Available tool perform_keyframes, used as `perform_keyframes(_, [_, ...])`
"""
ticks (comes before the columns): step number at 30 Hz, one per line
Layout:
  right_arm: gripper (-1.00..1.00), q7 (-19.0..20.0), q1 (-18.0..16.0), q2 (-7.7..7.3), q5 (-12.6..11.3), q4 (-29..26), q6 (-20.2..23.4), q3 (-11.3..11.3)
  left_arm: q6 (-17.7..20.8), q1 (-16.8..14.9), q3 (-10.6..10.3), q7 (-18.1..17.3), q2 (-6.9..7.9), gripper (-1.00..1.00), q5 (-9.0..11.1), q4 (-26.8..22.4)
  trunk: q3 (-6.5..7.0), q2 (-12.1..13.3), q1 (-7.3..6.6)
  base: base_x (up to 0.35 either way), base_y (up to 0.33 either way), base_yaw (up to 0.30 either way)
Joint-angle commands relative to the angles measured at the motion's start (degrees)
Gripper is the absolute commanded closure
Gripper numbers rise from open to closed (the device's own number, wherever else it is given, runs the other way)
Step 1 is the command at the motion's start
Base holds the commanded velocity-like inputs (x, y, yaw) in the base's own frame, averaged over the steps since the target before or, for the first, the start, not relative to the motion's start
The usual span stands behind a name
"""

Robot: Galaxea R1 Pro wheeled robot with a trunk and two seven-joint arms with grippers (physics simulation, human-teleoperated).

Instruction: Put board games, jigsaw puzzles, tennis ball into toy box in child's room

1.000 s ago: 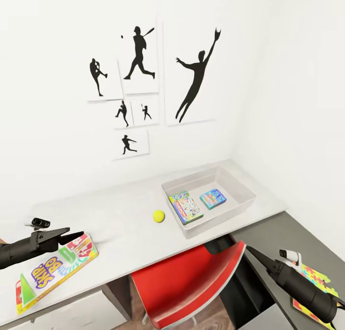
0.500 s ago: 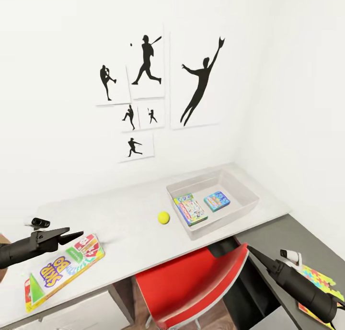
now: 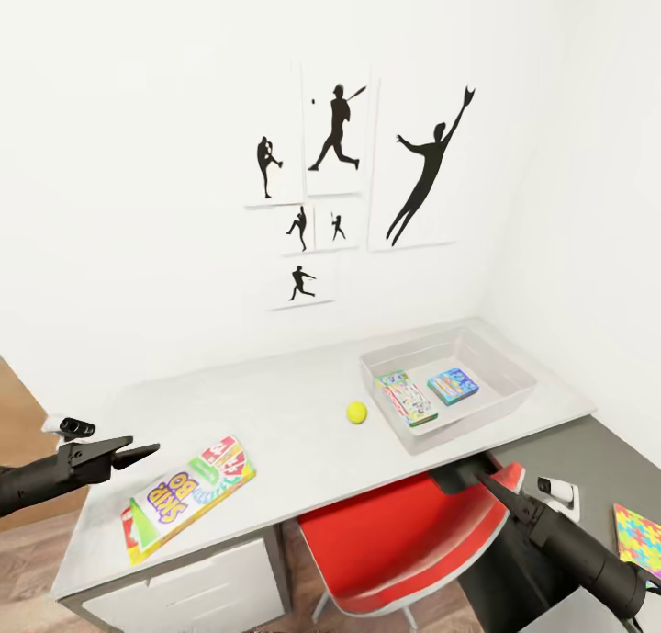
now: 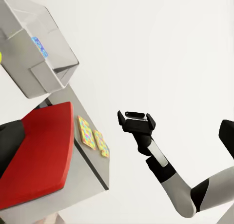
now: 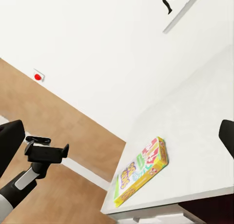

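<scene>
- White desk under baseball silhouettes: the Skip-Bo board game lies flat near its front left corner, long axis angled toward the toy box at the far right end.
- Left gripper, fingers parted and empty, hovers just beside the game, the nearer arm.
- Right gripper: fingers parted and empty.

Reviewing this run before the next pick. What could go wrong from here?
1. The Skip-Bo box lies at the table's front edge; a clumsy approach by the left gripper might push it off.
2. The tennis ball sits loose on the table beside the toy box; a bump could roll it away.
3. The red chair stands between the right gripper and the table, so a forward reach may hit it.
</scene>
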Motion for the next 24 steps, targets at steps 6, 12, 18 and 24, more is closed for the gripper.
perform_keyframes(6, [-1.00, -0.09, 0.00, -0.01, -0.38, -0.07, 0.41, -0.02, 0.61, -0.04, -0.05, -0.19, 0.08, -1.00, 0.04, 0.01, 0.46, -0.11, 0.02, -0.164, 0.244, 0.108])
perform_keyframes(12, [-1.00, -0.15, 0.00, -0.01, -0.38, -0.07, 0.35, -0.02, 0.61, -0.04, -0.05, -0.19, 0.09, -1.00, -0.02, 0.01, 1.04, -0.11, 0.02, -0.182, 0.239, 0.126])
perform_keyframes(18, [-1.00, -0.38, 0.00, 0.05, -0.38, -0.07, 0.33, -0.02, 0.61, -0.04, -0.03, -0.19, 0.12, -1.00, -0.04, 0.01, 1.57, -0.11, 0.02, -0.177, 0.244, 0.158])
perform_keyframes(24, [-1.00, -0.66, 0.00, 0.07, -0.45, -0.07, 0.32, 0.04, 0.61, -0.04, 0.03, -0.19, 0.17, -1.00, -0.04, 0.41, 2.03, -0.11, 0.02, -0.145, 0.260, 0.199])
